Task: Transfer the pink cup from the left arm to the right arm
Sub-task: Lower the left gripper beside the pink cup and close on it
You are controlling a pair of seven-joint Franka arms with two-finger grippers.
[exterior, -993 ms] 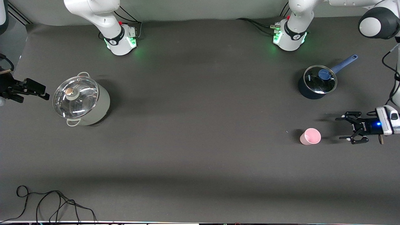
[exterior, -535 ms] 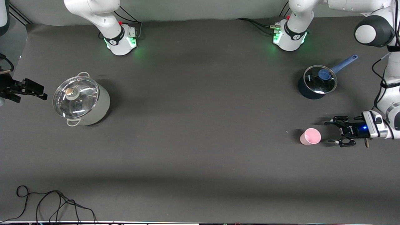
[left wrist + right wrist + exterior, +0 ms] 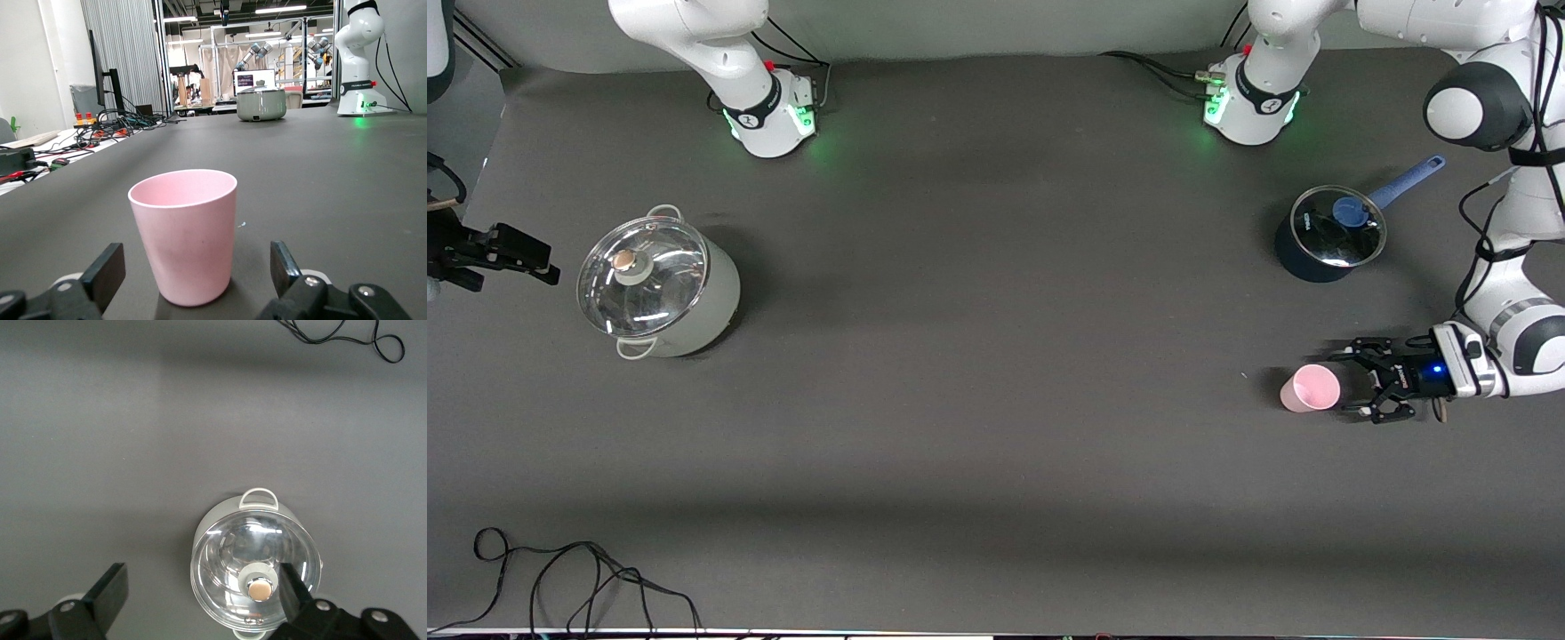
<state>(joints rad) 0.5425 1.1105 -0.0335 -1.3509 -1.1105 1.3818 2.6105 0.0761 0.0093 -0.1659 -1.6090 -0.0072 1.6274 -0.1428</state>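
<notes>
From the front view, a dark table holds one pink cup (image 3: 1310,388), standing upright toward the left arm's end of the table, nearer the camera than a small blue saucepan (image 3: 1328,234) with a glass lid. The left gripper (image 3: 1356,384) lies low and level just beside the cup, its fingers spread apart with the tips flanking the cup's side, not yet closed on it. The right gripper (image 3: 532,260) hangs at the right arm's end of the table, beside a large pale pot (image 3: 660,283) with a glass lid; that arm waits. A loose black cable (image 3: 578,578) lies at the table's near edge. In the left wrist view, the cup (image 3: 184,233) stands between the two dark fingertips (image 3: 107,274), empty and apart from both. In the right wrist view, the gripper (image 3: 200,593) is spread wide, holding nothing, looking down on the big pot (image 3: 257,567). The step in hand appears to be the first pickup (the handover itself has not begun): the next move calls for easing forward a little and closing gently on the light, tapered cup without tipping it. Count: one cup, two lidded pots, two grippers, one cable.
</notes>
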